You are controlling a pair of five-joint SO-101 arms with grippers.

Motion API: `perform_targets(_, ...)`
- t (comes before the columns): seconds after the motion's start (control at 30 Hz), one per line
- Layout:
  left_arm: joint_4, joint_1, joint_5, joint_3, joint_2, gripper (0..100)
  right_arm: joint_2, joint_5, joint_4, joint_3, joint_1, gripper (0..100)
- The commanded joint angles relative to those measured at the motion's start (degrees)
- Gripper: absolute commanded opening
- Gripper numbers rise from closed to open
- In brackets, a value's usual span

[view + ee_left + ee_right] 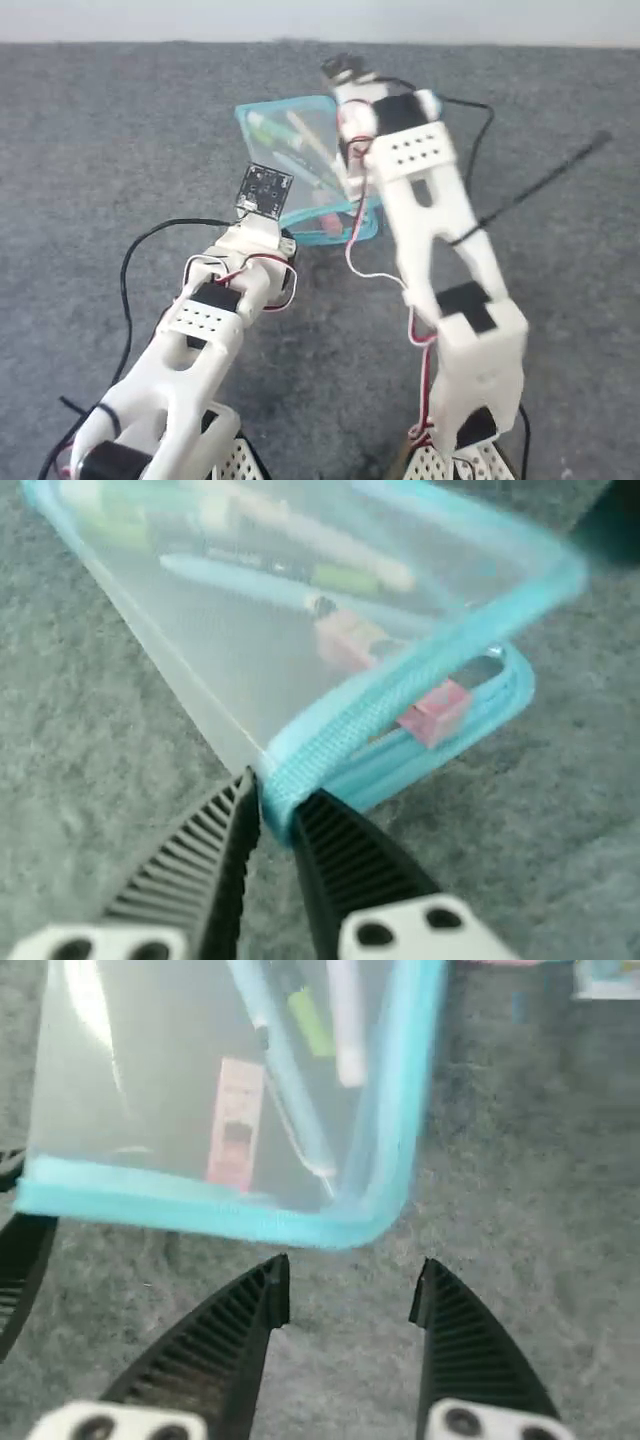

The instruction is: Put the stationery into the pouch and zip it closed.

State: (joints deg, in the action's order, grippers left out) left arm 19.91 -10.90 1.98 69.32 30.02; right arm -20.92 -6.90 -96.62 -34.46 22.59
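Left wrist view: we log left gripper (272,795) pinching pouch (250,650) near-edge; right gripper (352,1265) (spread) hovers at its right.

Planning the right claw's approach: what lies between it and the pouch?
Bare grey mat, nothing else. The right wrist view shows the open right claw short of the pouch, near its blue-edged corner.

The clear plastic pouch (150,1090) has a turquoise woven border. A slim pen (310,1022) is lime green and a small rectangular block (235,1125) pink and white. The felt table cover (100,150) is mottled grey.
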Motion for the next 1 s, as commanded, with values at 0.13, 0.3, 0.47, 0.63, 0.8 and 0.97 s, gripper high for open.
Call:
perform_targets(0.13, 0.35, 0.09, 0.7, -2.68, 1.23, 1, 28.88, -1.49, 11.91, 27.78, -1.98, 20.8)
perform_targets(0.3, 5.8, -4.13, -1.32, -4.44, 1.32, 1, 49.98, -2.11, 28.88, 62.68, -5.41, 20.8)
perform_targets(0.47, 16.09, -10.46, -11.6, -4.53, 7.12, 1, 61.67, -5.71, 35.03, 79.47, -7.78, 20.8)
perform_targets(0.63, 16.35, 4.22, -7.21, -1.45, 20.66, 1, 59.91, -6.33, 35.38, 79.91, -7.87, 20.8)
perform_targets(0.8, 16.26, 6.51, -5.27, 3.56, 26.29, 1, 52.62, -5.54, 38.11, 77.36, -7.87, 20.9)
perform_targets(0.97, 15.38, -1.32, -8.0, 5.32, 26.81, 1, 44.88, -2.11, 34.42, 69.98, -9.98, 20.9)
